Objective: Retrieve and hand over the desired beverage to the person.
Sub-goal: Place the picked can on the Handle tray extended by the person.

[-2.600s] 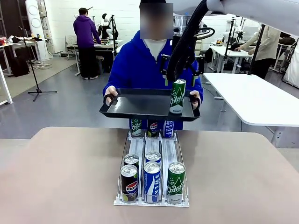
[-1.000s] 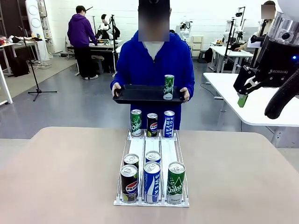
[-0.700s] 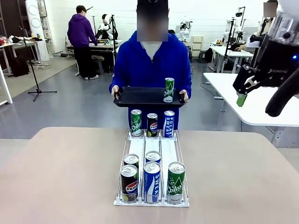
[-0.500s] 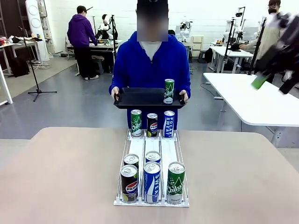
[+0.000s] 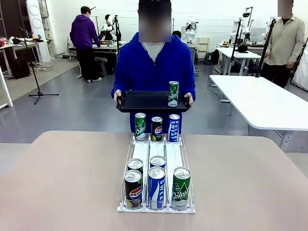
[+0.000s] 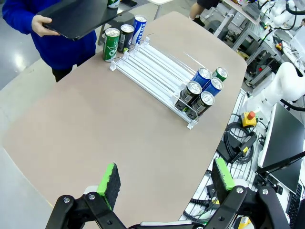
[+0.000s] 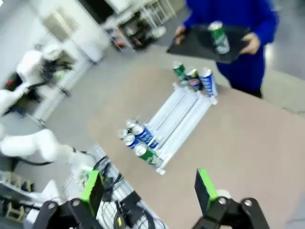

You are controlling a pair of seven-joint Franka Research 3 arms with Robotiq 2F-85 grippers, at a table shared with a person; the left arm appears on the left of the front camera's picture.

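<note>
The person (image 5: 154, 62) in a blue hoodie stands at the far side, holding a black tray (image 5: 144, 101) with both hands. One green can (image 5: 173, 94) stands upright on the tray. On the table a clear rack (image 5: 172, 155) holds black, blue and green cans at its near end (image 5: 156, 187) and three more at its far end (image 5: 157, 128). My left gripper (image 6: 166, 176) hovers high above the table, open and empty. The right gripper (image 7: 148, 186) is also high up, open and empty, looking down on the rack (image 7: 181, 121) and the tray (image 7: 195, 45).
A white table (image 5: 260, 103) stands to the right behind the person. Someone in a purple hoodie (image 5: 84, 36) and another person (image 5: 284, 43) are farther back. Cables and a white robot base (image 6: 281, 86) sit beside my table's edge.
My right arm let go of the green can on the tray, then swung up and right, out of the front view. The person drew the tray back a little.
</note>
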